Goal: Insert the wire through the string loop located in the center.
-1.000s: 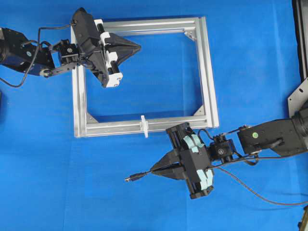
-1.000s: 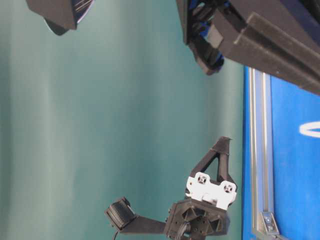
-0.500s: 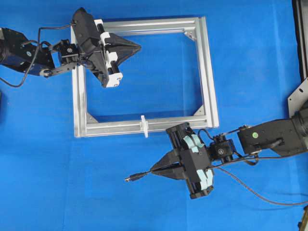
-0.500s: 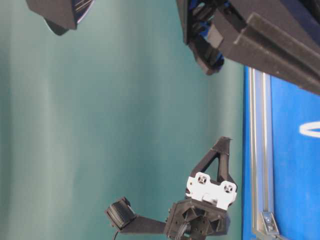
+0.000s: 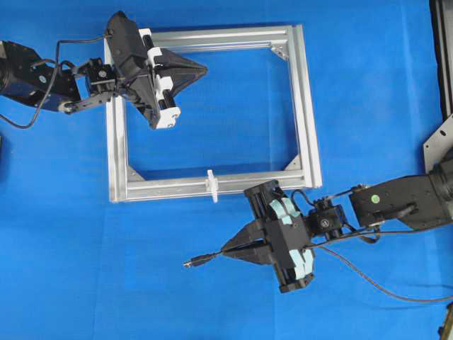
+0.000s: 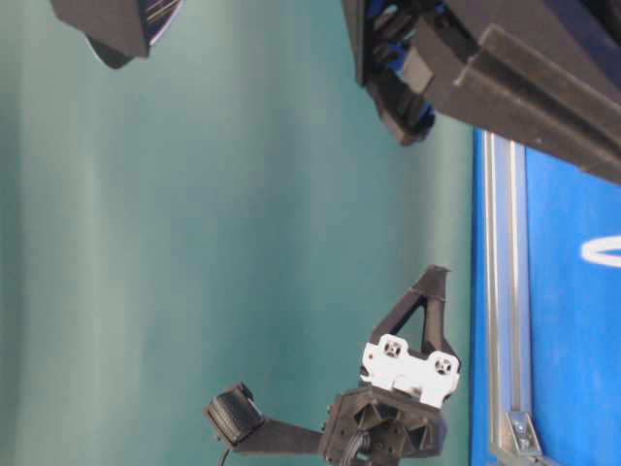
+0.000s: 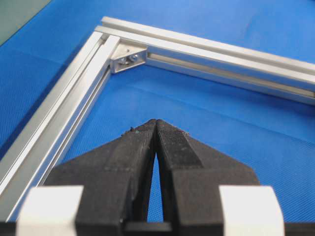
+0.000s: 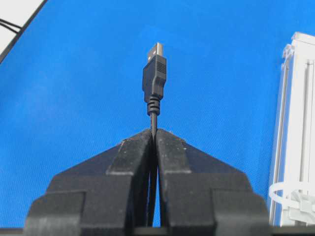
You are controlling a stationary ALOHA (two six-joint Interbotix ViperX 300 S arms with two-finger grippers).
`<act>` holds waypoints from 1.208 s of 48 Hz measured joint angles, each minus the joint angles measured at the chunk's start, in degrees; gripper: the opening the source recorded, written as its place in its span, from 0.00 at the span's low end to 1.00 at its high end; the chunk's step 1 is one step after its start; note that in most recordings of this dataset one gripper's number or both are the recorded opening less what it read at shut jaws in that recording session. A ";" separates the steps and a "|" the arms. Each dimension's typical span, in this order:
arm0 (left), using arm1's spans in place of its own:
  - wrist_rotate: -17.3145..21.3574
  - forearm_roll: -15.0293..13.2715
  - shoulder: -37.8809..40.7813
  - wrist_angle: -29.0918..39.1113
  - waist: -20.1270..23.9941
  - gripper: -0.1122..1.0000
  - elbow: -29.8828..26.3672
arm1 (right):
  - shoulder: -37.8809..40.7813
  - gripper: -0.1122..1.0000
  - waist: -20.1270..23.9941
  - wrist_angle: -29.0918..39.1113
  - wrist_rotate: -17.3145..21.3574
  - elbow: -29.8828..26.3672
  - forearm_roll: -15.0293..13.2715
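Observation:
The wire is a thin black cable ending in a dark plug with a metal tip. My right gripper is shut on the wire just behind the plug, which sticks out to the left past its fingertips. The string loop stands white and upright on the near bar of the aluminium frame, up and slightly right of the plug; the loop also shows at the right wrist view's lower right edge. My left gripper is shut with nothing in it, hovering over the frame's far left part.
The silver frame has corner brackets inside its corners. The wire trails right from the gripper across the blue cloth. A metal bracket sits at the right edge. In the table-level view the left arm hangs beside the frame rail.

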 measured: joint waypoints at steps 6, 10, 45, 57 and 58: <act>0.09 -0.09 0.00 0.00 0.00 0.10 0.00 | -0.62 0.08 0.00 0.00 0.00 1.05 0.00; 0.09 0.00 0.00 0.00 0.00 0.10 0.00 | -1.58 0.08 -0.09 0.00 0.00 2.55 0.00; 0.00 0.00 0.00 0.00 0.00 0.10 0.00 | -13.54 0.08 -0.09 0.00 0.09 15.82 0.00; 0.00 -0.09 0.00 0.00 0.00 0.10 0.00 | -13.54 0.08 -0.18 -0.09 0.09 15.82 0.09; 0.00 0.00 0.00 0.00 0.00 0.10 0.00 | -13.45 0.08 -0.35 -0.09 0.09 15.82 0.09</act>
